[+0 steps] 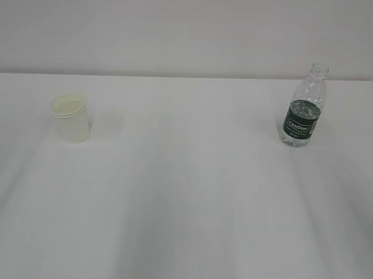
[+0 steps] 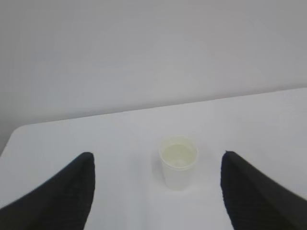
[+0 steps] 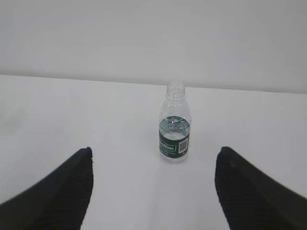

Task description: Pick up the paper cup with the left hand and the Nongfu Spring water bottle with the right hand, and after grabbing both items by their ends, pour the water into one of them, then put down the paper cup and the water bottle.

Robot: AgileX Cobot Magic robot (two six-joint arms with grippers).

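A small cream-white paper cup (image 1: 70,118) stands upright on the left of the white table; in the left wrist view the paper cup (image 2: 178,162) sits ahead, apart from my left gripper (image 2: 157,158), which is open and empty. On the right stands the uncapped Nongfu Spring water bottle (image 1: 304,108), clear with a dark green label and water inside. The right wrist view has the bottle (image 3: 175,125) upright some way ahead of my right gripper (image 3: 153,152), which is also open and empty. Neither arm appears in the exterior view.
The white table (image 1: 184,194) ends at a plain pale wall (image 1: 178,29) behind both objects. The table's left corner (image 2: 19,132) shows in the left wrist view.
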